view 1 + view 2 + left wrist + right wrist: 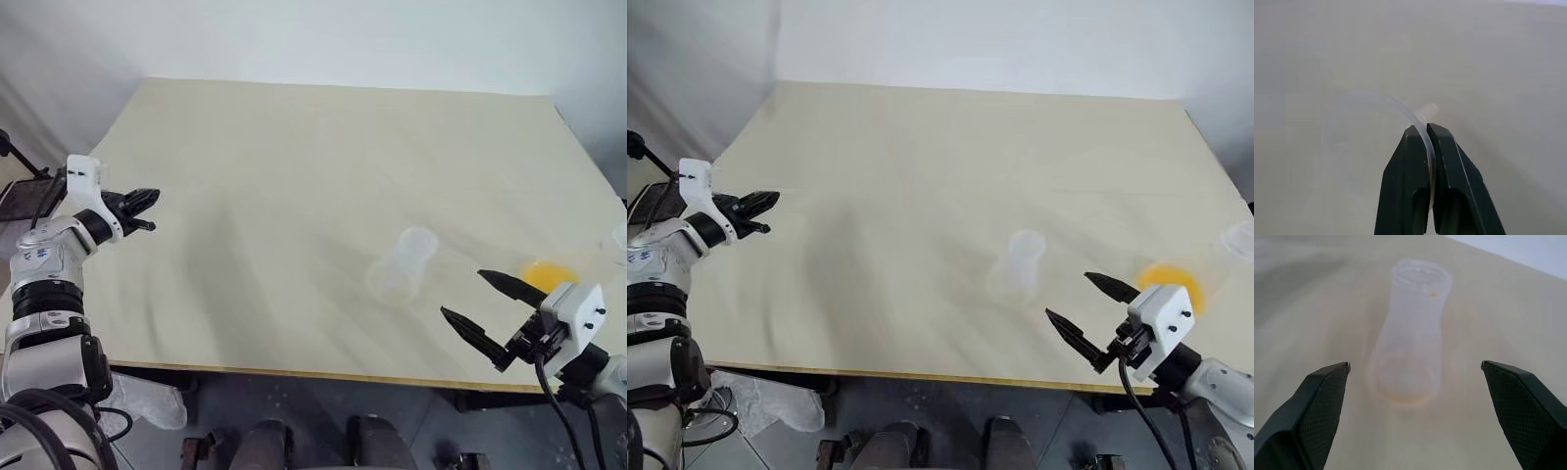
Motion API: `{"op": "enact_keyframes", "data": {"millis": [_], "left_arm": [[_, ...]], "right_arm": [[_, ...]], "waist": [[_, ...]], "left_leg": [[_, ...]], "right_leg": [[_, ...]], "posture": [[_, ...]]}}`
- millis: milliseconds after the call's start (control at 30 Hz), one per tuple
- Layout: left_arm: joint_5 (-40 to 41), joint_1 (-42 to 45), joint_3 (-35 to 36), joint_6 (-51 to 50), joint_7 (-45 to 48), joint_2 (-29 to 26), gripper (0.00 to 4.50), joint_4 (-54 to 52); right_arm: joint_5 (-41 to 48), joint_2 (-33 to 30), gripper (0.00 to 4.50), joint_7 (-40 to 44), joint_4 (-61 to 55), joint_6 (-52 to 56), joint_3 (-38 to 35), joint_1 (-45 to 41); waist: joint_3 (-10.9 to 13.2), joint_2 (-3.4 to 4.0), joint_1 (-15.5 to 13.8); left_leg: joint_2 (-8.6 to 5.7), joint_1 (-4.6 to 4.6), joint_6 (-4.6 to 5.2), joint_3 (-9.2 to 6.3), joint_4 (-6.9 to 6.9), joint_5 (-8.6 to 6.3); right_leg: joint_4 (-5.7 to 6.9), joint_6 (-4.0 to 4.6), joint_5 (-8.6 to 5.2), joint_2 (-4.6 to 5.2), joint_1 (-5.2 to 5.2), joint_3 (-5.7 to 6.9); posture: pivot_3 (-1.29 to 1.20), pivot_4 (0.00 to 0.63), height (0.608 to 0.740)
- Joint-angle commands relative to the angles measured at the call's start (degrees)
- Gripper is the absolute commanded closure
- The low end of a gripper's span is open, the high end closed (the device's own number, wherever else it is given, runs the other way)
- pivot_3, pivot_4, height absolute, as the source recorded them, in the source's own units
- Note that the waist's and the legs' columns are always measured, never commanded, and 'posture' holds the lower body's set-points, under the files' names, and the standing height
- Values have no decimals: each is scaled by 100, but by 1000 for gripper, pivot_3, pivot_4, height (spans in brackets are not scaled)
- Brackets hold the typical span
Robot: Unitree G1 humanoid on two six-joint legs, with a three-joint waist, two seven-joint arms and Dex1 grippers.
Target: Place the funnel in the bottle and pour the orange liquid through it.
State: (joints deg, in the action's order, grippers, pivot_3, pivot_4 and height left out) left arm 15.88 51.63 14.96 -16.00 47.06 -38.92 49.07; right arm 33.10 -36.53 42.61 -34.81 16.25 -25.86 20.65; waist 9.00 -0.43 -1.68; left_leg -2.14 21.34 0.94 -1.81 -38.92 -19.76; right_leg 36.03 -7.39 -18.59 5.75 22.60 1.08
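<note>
Big pale wooden surface (294,196), with a white wall behind it.

Near the left edge, above the surface: left gripper (147,210), fingers pressed together, pinching the thin rim of a clear funnel (1376,142). Seen up close from the left wrist: the see-through rim caught between the two black fingers (1410,166), with the funnel's small spout poking out past the tips.

Over on the right half of the surface: the bottle (404,262), clear, standing up, wide at the bottom and narrower at the round mouth. Nothing touching it.

Just to the right of the bottle, close to the right edge: the orange liquid (1172,281), a bright round pool.

In front of the bottle, near the front edge: right gripper (482,305), fingers spread wide, holding nothing. Pointing toward the bottle, well apart from the left gripper.
</note>
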Motion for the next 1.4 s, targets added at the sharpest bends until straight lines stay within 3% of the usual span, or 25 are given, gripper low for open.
{"op": "enact_keyframes", "data": {"millis": [33, 267, 567, 967, 1400], "left_arm": [[314, 538, -330, 248, 794, 551, 4467, -768], [203, 1510, -1227, 467, 1983, 1829, 4467, -722], [77, 2457, -1718, 1321, 3307, 2850, 4467, 115], [-889, 3140, -2287, 3063, 3830, 3335, 4467, 1313], [-1148, 3573, -2099, 3420, 3759, 3344, 4467, 1854]], "right_arm": [[130, 40, 0, -1, -55, -152, -266, -66], [387, 106, 0, 186, -162, -276, -874, 282], [395, 689, 0, -182, -793, -397, -1051, 986], [-195, 1602, 0, -623, -1424, -879, -696, 1889], [-368, 1848, 0, -822, -1586, -1171, -555, 2283]], "waist": [[1, -2, -43], [3, -2, 16], [11, -7, 31], [13, -6, 20], [15, -8, 21]], "left_leg": [[-7, 9, 3, -12, -13, 1], [-17, 11, 20, 2, -10, -6], [2, -3, 22, 41, -11, -6], [-4, -3, 35, 54, -11, -11], [-4, -3, 44, 59, -11, -15]], "right_leg": [[1, -1, 0, 2, -2, 0], [-5, -12, 7, -4, -2, 5], [-7, -16, 6, -22, -2, -8], [-11, -18, 5, -21, 2, -26], [-10, -21, 3, -21, 3, -31]], "posture": [[0, 150, 740], [0, 150, 740], [0, 150, 740], [0, 150, 740], [0, 150, 740]]}}
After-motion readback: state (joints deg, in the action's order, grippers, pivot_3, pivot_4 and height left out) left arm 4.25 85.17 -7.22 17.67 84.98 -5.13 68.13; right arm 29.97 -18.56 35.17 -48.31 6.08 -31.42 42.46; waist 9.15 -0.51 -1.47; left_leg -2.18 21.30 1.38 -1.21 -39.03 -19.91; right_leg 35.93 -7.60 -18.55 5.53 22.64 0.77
